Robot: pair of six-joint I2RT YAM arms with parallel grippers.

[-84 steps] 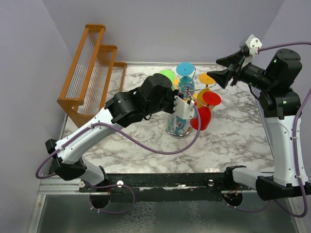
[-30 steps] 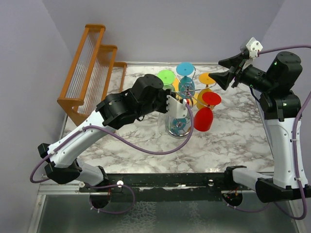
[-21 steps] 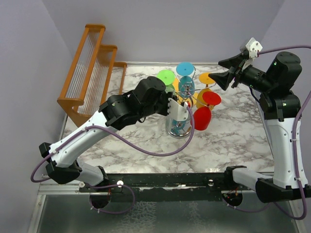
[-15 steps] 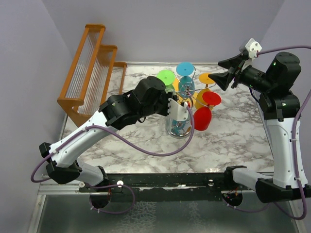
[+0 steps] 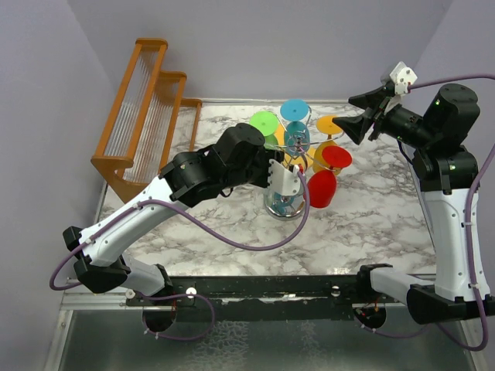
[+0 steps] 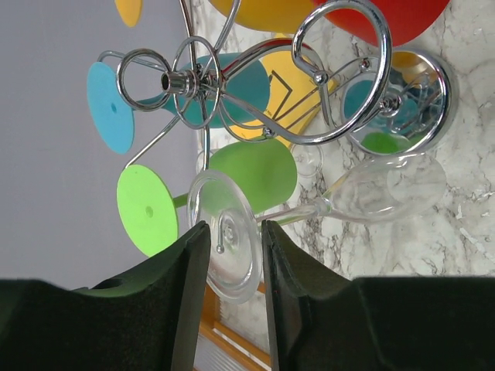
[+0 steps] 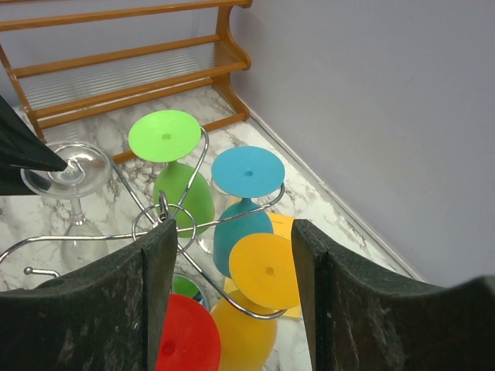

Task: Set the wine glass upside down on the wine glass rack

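Observation:
The chrome wire rack stands at mid-table on a round mirror base; its curled arms fill the left wrist view. My left gripper is at the rack's left side, partly open around the foot of a clear wine glass. The glass is upside down, with its bowl low near the base and a ball-tipped wire end showing through the foot. It also shows in the right wrist view. My right gripper is open and empty, raised behind the rack's right side.
Green, blue, yellow and red glasses hang upside down on the rack. An orange wooden slatted rack stands at the back left. Walls close in behind and at both sides.
My left gripper has shifted slightly left and to the front with the clear glass since 2.8 s ago, and has hardly moved in the last second. The right arm has stayed put.

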